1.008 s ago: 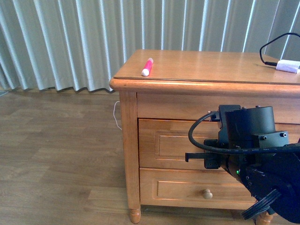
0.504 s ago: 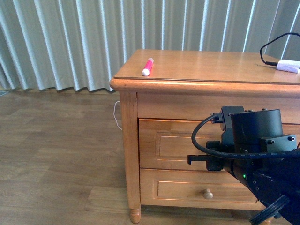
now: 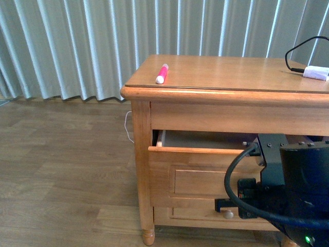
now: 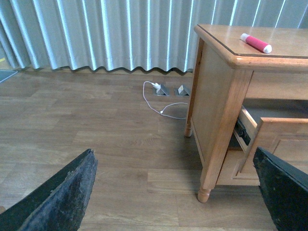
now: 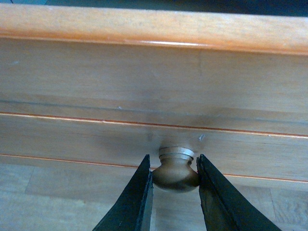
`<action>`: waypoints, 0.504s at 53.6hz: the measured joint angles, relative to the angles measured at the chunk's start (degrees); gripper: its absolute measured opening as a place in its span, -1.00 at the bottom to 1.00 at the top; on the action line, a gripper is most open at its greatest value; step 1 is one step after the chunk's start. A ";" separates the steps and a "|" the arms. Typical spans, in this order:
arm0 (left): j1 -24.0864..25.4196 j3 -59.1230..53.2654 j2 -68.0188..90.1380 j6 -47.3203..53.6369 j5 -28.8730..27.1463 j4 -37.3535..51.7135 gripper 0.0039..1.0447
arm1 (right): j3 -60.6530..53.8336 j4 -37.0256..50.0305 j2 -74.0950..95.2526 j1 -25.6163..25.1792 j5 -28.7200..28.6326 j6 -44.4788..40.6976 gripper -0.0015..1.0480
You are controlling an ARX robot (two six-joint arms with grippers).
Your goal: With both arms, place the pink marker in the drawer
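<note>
Now right gripper (image 5: 173, 161) clamped on round knob (image 5: 175, 172) of top drawer (image 3: 203, 172); drawer partway open. On cabinet top (image 3: 231, 72), near front left corner: pink marker (image 3: 162, 73), well apart from both grippers. Meanwhile left gripper (image 4: 173, 154) spread wide, holding nothing, over wood floor (image 4: 96, 120).

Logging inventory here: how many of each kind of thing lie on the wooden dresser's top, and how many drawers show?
Short bright-pink marker with white ends: 1
Small white adapter with black cable: 1
Honey-coloured wooden drawers: 2 (upper drawer open, lower drawer shut)
Total: 4
</note>
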 joint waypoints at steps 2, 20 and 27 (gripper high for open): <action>0.00 0.00 0.00 0.00 0.00 0.00 0.88 | -1.66 -0.07 -1.20 0.15 -0.09 0.02 -0.58; 0.00 0.00 0.00 0.00 0.00 0.00 0.88 | -14.38 0.57 -10.38 2.78 -1.33 1.20 -0.58; 0.00 0.00 0.00 0.00 0.00 0.00 0.88 | -15.89 -0.11 -12.28 3.04 -1.05 1.62 -0.30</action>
